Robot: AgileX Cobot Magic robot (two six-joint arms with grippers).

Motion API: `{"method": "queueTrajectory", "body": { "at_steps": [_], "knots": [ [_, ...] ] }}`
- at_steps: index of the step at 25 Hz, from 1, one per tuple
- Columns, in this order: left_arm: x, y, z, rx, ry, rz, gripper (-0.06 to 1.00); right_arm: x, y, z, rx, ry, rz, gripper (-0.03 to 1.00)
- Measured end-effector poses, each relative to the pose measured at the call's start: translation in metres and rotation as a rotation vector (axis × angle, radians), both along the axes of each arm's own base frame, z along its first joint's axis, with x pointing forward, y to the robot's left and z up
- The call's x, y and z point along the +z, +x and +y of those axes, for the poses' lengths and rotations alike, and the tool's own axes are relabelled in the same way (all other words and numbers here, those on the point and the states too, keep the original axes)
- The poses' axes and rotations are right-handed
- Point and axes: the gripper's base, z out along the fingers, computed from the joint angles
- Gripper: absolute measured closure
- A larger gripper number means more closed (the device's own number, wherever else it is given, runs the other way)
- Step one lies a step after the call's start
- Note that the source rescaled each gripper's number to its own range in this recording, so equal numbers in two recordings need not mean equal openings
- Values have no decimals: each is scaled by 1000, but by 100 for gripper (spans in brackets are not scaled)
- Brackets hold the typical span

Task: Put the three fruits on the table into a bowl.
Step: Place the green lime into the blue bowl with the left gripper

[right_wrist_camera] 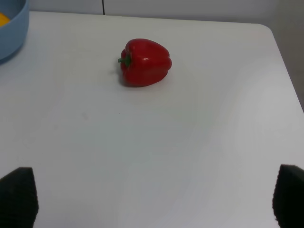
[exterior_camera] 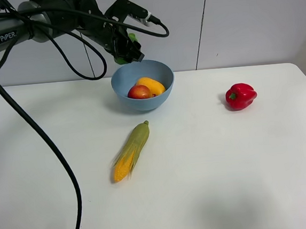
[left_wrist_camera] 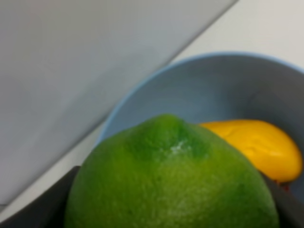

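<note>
The light-blue bowl stands at the back middle of the white table. The yellow-orange mango and the red apple lie inside it. My left gripper is shut on the green lime and holds it in the air just above the bowl's far left rim. In the left wrist view the lime fills the foreground, with the bowl and mango behind it. My right gripper is open and empty, high over the table; it is out of the exterior view.
A husked corn cob lies in front of the bowl. A red bell pepper sits to the bowl's right, ahead of my right gripper in the right wrist view. The left arm's black cable hangs over the table's left side.
</note>
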Motion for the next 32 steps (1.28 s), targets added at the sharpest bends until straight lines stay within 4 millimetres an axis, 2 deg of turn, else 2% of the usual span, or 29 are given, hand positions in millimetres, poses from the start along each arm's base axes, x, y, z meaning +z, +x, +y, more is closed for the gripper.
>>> {"method": "queueTrajectory", "body": {
  "at_steps": [7,16,30,31,32],
  "knots": [
    [-36,5,-5,3,3,78,92,0,0,0,0,0,0,-3],
    [-65,6,-18,-10,-7,97,92,0,0,0,0,0,0,-3],
    [-65,8,-26,-41,-20,30,92,0,0,0,0,0,0,-3],
    [-64,8,-26,-40,-23,25,89,0,0,0,0,0,0,-3],
    [-64,8,-26,-41,-26,16,80,0,0,0,0,0,0,-3]
  ]
}}
